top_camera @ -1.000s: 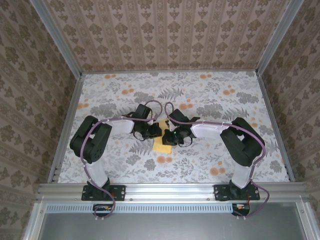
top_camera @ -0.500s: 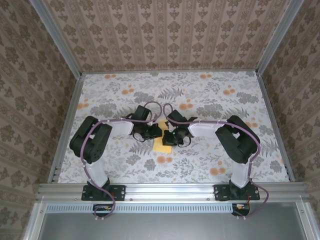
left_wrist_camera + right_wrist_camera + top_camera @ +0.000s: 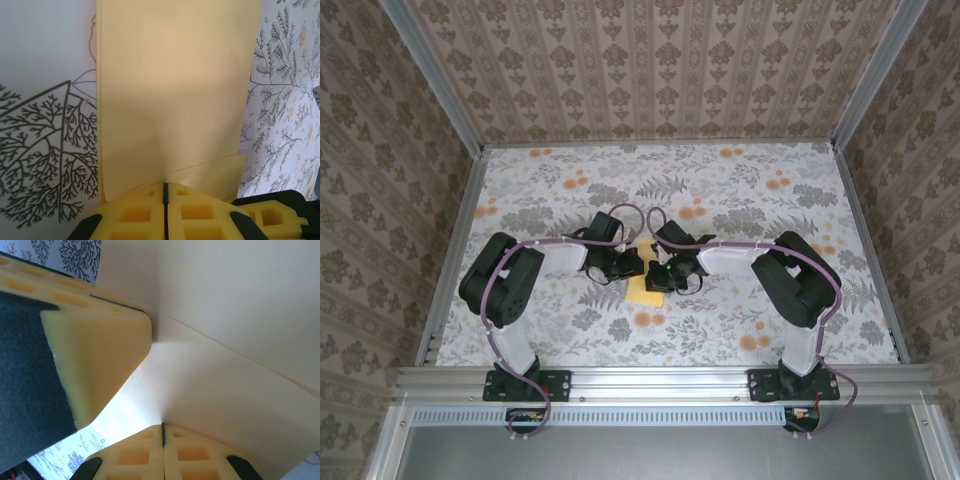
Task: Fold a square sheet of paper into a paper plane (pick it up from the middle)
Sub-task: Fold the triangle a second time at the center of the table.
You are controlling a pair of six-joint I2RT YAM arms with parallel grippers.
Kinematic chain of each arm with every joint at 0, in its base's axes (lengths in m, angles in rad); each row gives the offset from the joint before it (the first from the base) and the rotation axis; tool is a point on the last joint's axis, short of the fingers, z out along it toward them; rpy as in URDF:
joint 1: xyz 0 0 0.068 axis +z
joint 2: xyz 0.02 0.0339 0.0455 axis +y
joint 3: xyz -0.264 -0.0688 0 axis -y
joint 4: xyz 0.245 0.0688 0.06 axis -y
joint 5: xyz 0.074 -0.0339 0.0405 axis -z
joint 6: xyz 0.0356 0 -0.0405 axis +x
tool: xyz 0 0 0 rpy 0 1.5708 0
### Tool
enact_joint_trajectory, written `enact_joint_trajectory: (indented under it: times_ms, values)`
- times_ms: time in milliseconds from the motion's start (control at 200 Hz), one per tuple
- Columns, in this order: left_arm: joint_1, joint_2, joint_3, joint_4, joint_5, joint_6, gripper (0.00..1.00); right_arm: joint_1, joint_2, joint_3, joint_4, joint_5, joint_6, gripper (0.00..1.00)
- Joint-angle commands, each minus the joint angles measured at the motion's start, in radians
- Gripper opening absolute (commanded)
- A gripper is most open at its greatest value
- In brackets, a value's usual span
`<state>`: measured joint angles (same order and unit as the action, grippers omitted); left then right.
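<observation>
The square sheet of paper [image 3: 642, 288] is pale yellow and folded over on itself, held between the two arms at the table's middle. In the left wrist view the paper [image 3: 175, 90] stretches away from my left gripper [image 3: 165, 185], whose jaws are shut on its near edge where a folded flap meets them. My right gripper [image 3: 162, 426] is shut on another edge of the same paper [image 3: 235, 380]. A finger [image 3: 95, 355] of the left gripper sits close at the upper left there. From above, the left gripper [image 3: 628, 263] and right gripper [image 3: 660, 272] almost touch.
The table [image 3: 740, 320] has a grey leaf print with orange flower blotches [image 3: 642, 319]. Patterned walls and metal rails [image 3: 660, 378] enclose it. Free room lies behind and to either side of the arms.
The right arm has lowered its gripper a little, still beside the left one. Both grippers stay shut on the paper; the left arm has hardly moved.
</observation>
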<state>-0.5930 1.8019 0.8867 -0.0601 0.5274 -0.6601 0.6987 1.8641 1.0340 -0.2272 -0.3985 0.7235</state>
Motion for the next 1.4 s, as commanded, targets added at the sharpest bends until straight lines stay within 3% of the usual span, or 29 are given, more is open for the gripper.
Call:
enact_joint_trajectory:
  times_ms: [0,585,690,815,935,1035,1395]
  values:
    - [-0.005,0.050,0.002,-0.126,-0.095,-0.004,0.09,0.007,-0.037,-0.058,-0.054,-0.018,-0.023,0.06]
    - [-0.001,0.076,0.021,-0.149,-0.095,-0.015,0.09,0.006,-0.206,-0.255,-0.100,-0.034,-0.043,0.07]
    - [-0.002,0.048,0.036,-0.115,-0.033,-0.010,0.15,-0.007,-0.278,-0.245,-0.073,0.007,-0.022,0.08]
    - [-0.001,-0.025,0.049,-0.072,0.004,-0.033,0.25,-0.043,-0.325,-0.226,-0.022,0.067,0.005,0.20]
    - [0.005,-0.091,0.041,-0.077,-0.024,-0.057,0.36,-0.083,-0.291,-0.200,0.030,0.077,0.020,0.31]
    - [0.019,-0.130,0.005,-0.065,-0.041,-0.087,0.43,-0.100,-0.239,-0.157,0.045,0.077,0.014,0.34]
    - [0.045,-0.174,-0.108,0.040,0.012,-0.160,0.46,-0.114,-0.080,-0.038,0.063,0.025,-0.027,0.37]
